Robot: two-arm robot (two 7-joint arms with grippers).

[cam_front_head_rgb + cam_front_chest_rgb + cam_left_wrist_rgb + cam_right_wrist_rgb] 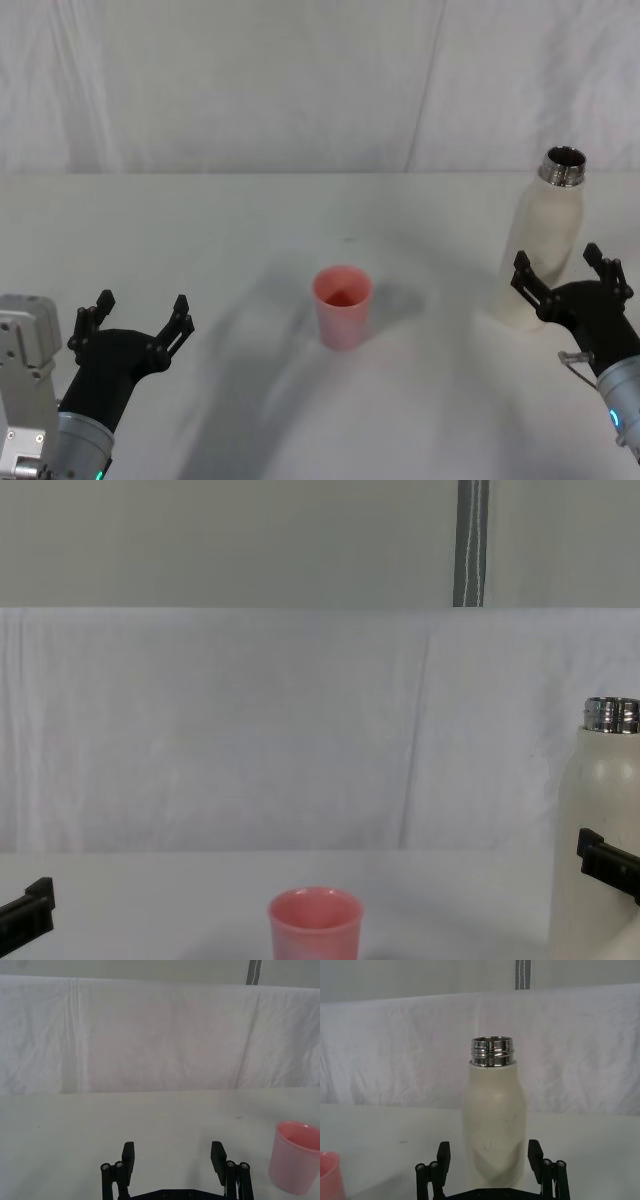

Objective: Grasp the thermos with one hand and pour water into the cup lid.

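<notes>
The cream-white thermos [545, 240] stands upright at the table's right, its silver neck open; it also shows in the right wrist view [494, 1115] and chest view [598, 830]. My right gripper [567, 268] is open, its fingers just short of the thermos, not yet around it; the right wrist view shows the gripper [491, 1156] with the bottle ahead of its fingers. The pink cup lid [342, 306] sits upright mid-table, also seen in the chest view [314, 923] and left wrist view [295, 1157]. My left gripper [136, 319] hovers open and empty at the near left [174, 1157]. No water is visible.
A white cloth covers the table [250, 230] and hangs as a backdrop behind it. A grey pole [470, 542] stands behind the backdrop. Bare tabletop lies between the cup lid and each gripper.
</notes>
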